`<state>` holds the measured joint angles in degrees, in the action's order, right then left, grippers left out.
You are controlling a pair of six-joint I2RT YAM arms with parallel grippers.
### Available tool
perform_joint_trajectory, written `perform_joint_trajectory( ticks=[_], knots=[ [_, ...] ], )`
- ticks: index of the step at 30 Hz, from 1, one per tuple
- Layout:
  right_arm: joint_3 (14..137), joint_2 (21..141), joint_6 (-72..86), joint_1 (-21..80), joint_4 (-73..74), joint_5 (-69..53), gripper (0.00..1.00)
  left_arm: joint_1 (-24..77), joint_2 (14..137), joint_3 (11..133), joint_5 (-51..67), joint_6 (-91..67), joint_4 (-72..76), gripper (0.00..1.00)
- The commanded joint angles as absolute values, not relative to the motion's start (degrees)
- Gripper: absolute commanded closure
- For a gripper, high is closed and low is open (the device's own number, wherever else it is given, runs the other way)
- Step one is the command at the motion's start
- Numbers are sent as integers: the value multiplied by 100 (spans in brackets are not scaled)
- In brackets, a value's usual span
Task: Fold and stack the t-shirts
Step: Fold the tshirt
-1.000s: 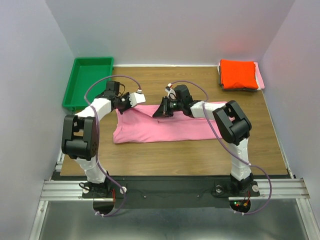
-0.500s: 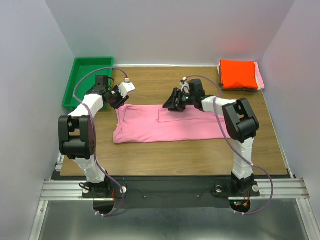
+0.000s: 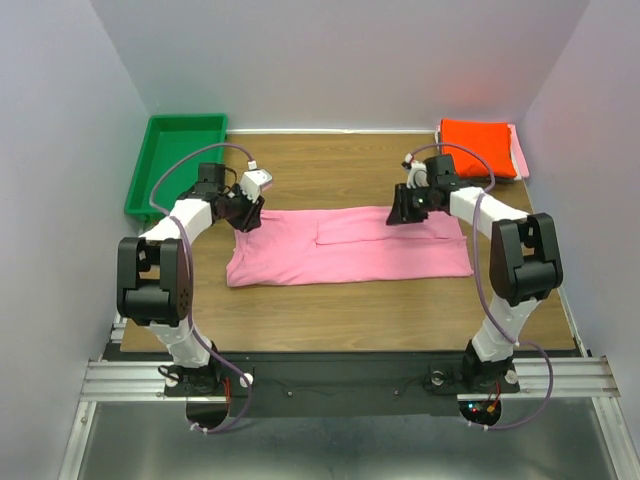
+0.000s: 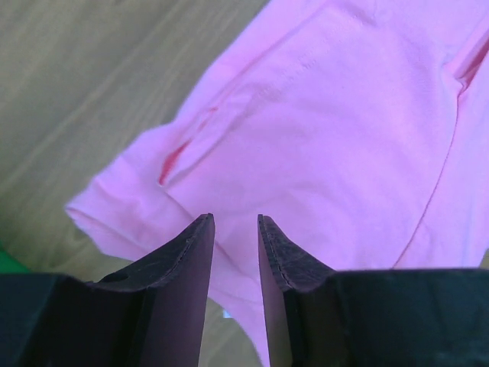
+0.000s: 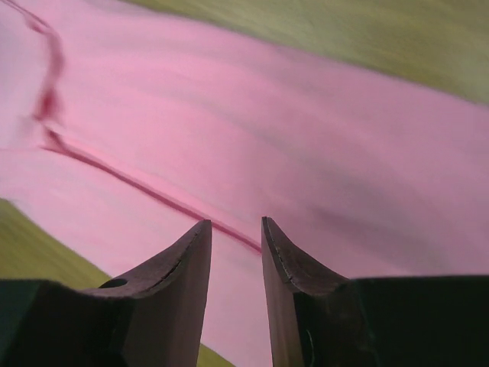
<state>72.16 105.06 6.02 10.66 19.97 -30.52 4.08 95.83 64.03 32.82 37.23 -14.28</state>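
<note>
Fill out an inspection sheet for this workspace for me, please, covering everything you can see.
Surface: wooden table, brown grain.
Job's things: pink t-shirt lying flat mid-table as a long strip with a folded-over layer; folded stack at the far right corner, orange-red t-shirt on top, paler pink edge beneath.
Clutter: green tray at the far left corner.
Hands: left hand open over the pink t-shirt's left end, holding nothing; right hand open over its right part, holding nothing.
Cables: purple cables loop along both arms.
Surroundings: pale walls on three sides; metal rail at the near edge.
</note>
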Motion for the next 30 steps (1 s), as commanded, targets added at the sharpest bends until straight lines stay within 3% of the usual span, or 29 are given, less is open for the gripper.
perform_joint_trajectory(
  ticks=[1,11,15,21,24,26,30],
  knots=[
    [6909,10310,-685,765,2944,-2233,62,571,9633,6126,3129,3146,-1362,59],
    [6346,10907,-651,668,3006,-1898,66,659,10827,6828,2295,2786,-1450,62],
    [6037,10749,-650,825,3242,-2532,75,712,11846,7820,1987,2900,-1713,65],
    [6169,10187,-895,1494,4251,-4232,73,1055,13183,11330,1835,3226,-2592,63],
    [6581,9846,-932,1450,4438,-4080,71,1046,13211,12232,2056,3006,-2803,62],
    [6775,9634,-1010,1337,4430,-3833,68,1046,12783,12121,2153,2901,-2673,62],
    [7215,9746,-1300,1318,4395,-3025,67,1046,11586,10351,2521,2497,-1839,62]
  ],
)
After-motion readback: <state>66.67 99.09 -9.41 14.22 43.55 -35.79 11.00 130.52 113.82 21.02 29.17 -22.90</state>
